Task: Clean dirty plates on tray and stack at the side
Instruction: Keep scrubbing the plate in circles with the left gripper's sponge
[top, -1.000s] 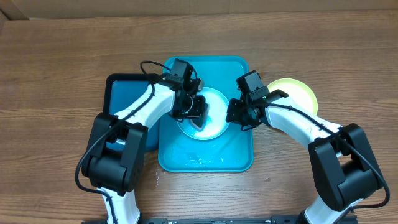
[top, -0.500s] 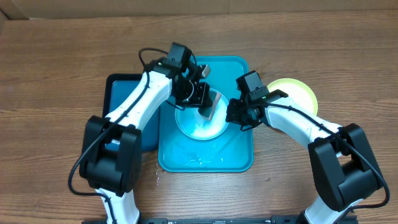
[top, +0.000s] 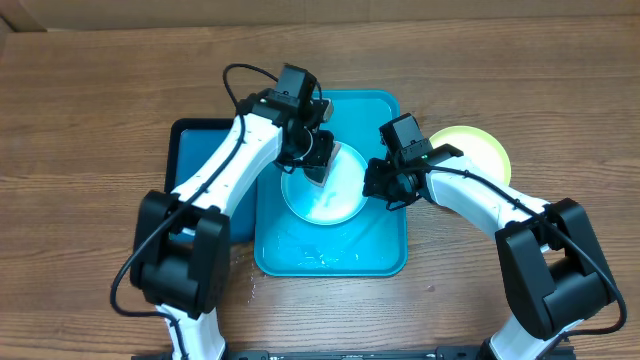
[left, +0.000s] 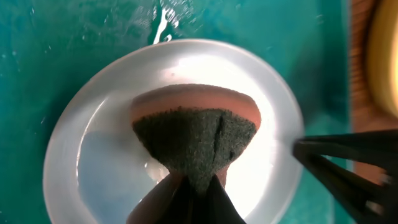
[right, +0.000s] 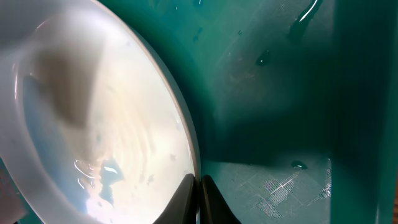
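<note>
Obs: left fingers (left: 188, 200) clamped narrow on a dark green, orange-backed scouring sponge (left: 194, 137), over the centre of the light blue round plastic plate (top: 335, 198). The right fingers (right: 198, 200) pinch that plate's rim (wet film visible). The plate sits in the turquoise rectangular plastic tray (top: 385, 250). A yellow-green round plate (top: 482, 150) lies on the wooden desk (top: 100, 100), just beyond the right fingers.

Yellow-green plate (top: 486, 149) partly behind right arm (top: 470, 197)

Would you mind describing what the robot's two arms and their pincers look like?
Both arms, left arm and right arm, have smooth white links joined by chunky black joint housings. A thin black cable loops off the left one. The left pincer and right pincer are black with slim tapering fingers. I see no markings.
</note>
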